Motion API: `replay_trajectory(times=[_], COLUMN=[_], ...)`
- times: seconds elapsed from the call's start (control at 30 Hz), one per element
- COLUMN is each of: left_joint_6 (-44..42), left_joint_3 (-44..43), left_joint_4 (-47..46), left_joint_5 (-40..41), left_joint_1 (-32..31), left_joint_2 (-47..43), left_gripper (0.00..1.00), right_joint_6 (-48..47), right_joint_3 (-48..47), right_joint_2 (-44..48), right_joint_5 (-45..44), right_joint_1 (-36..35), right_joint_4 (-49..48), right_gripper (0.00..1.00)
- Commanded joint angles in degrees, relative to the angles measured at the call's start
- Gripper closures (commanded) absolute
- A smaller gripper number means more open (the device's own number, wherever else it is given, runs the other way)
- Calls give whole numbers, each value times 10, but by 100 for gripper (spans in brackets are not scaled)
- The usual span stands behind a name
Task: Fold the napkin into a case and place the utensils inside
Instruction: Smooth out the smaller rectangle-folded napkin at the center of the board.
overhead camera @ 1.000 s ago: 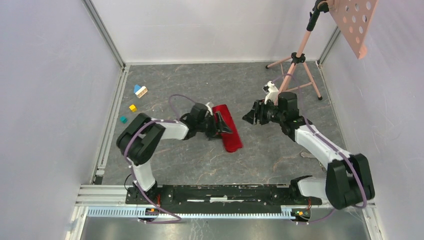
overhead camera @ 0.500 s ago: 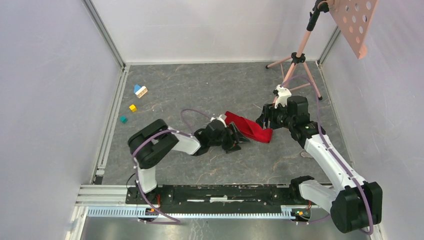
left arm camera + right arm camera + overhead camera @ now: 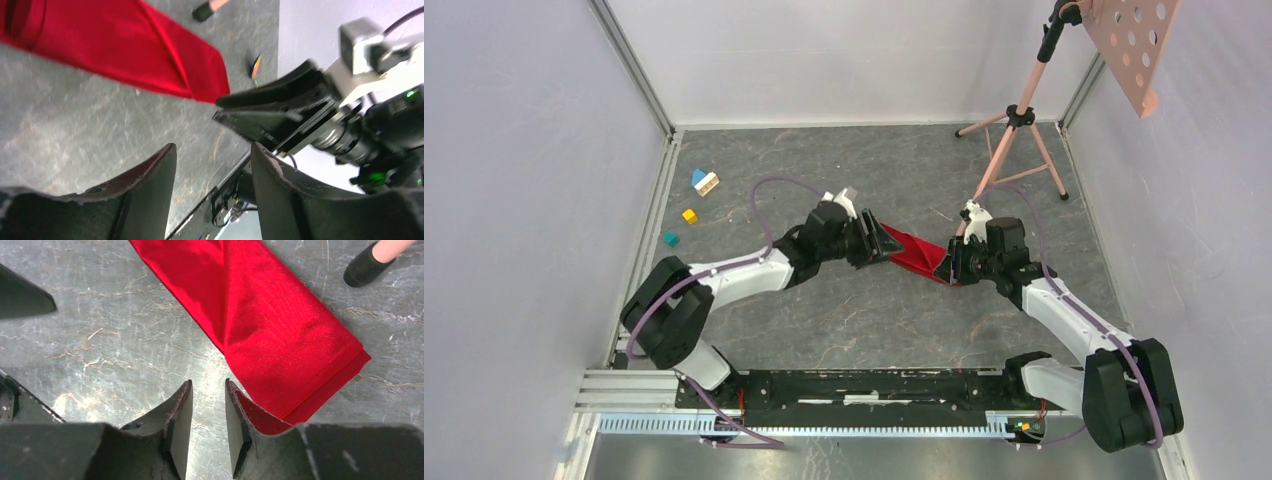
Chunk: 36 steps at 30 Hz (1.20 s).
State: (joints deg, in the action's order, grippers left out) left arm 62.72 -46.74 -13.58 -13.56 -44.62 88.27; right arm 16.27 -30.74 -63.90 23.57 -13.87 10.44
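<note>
Grey marbled desk (image 3: pixel 844 320) is filling the enclosure floor, with pale walls standing on three sides. At the near edge a black mounting rail (image 3: pixel 854 385) is carrying both arm bases. Both arms are reaching inward, wrists facing each other over mid-desk.

Task item: a bright red cloth napkin (image 3: pixel 914 252), folded into a narrow strip, is lying flat between the two pincers and running diagonally from far-left to near-right.

Right pincer (image 3: pixel 946 262) is sitting at the strip's near-right end. In the wrist view the right pincer (image 3: pixel 208 382) is showing its jaws slightly apart, with bare desk in the narrow gap and nothing clamped. One finger is overlapping the layered corner of the napkin (image 3: pixel 270 325); cannot tell whether it is pressing on the cloth.

Left pincer (image 3: pixel 874 243) is sitting at the far-left end. In its wrist view the left pincer (image 3: pixel 212 150) is standing with jaws well apart and holding nothing. The napkin (image 3: pixel 125 55) is lying beyond the fingertips.

Farther left, small coloured toy blocks (image 3: pixel 706 181) are lying near the wall, well apart from the napkin. At the far right a pink tripod stand (image 3: pixel 1019 115) is standing, with a perforated pink board (image 3: pixel 1129 40) hanging above it.
</note>
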Motion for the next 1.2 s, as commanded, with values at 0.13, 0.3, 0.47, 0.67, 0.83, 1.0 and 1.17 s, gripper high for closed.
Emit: replay_trajectory(times=[0.13, 0.3, 0.47, 0.67, 0.83, 1.0, 1.17], left_joint_6=[-67, -84, -95, -110, -104, -75, -65], left_joint_3=[-118, -147, -133, -125, -103, -106, -132], left_joint_4=[28, 43, 49, 57, 47, 25, 21], left_joint_5=[-90, -96, -77, -75, -92, -125, -126], left_joint_1=[62, 66, 72, 85, 81, 80, 92], left_joint_2=[129, 176, 191, 208, 161, 131, 164], left_gripper=[46, 50, 53, 56, 57, 55, 53], right_joint_6=[-1, 1, 23, 62, 136, 200, 192], right_joint_3=[40, 72, 57, 46, 85, 134, 170], right_joint_2=[10, 23, 36, 3, -68, -130, -159], right_joint_5=[-49, -50, -25, 33, 152, 239, 247], right_joint_1=[-2, -1, -2, 12, 54, 86, 94], right_joint_4=[-70, -100, -114, -178, -324, -468, -508], right_gripper=[68, 70, 70, 69, 71, 70, 69])
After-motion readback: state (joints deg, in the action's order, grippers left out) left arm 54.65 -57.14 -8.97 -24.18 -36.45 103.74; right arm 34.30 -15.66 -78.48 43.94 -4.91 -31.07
